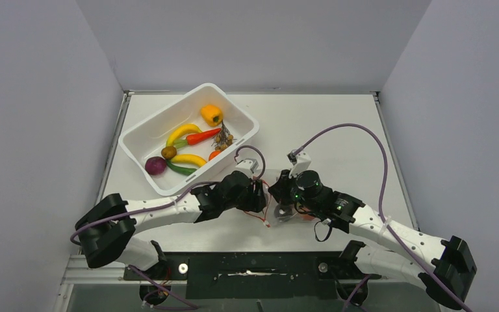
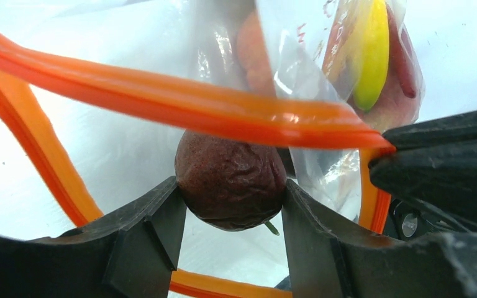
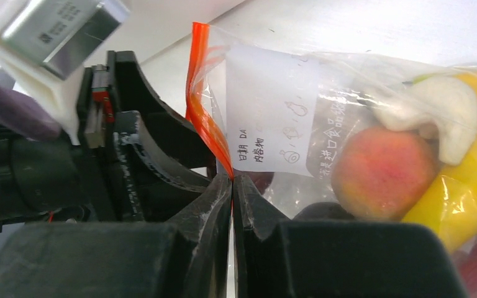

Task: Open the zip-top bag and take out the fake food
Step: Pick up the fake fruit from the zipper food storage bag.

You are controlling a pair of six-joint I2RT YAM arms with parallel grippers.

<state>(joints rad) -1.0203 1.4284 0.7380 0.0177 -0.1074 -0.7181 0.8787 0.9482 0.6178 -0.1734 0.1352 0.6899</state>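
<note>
Top view: white tub on the counter holds bananas, chili and pepper; zip-top bag lies between my two arms. Left wrist: left jaws part-closed, gripping a dark wrinkled fruit within the open orange zip strip. Right wrist: right jaws pinched tight on that strip, peach inside the bag.

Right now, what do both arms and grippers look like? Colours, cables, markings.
Left arm and right arm: white links, black joints and bases. A purple cable runs along each to a white camera mount at the wrist. Left gripper and right gripper: two matte black, scuffed wedge fingers. Green lights on right wrist.
</note>
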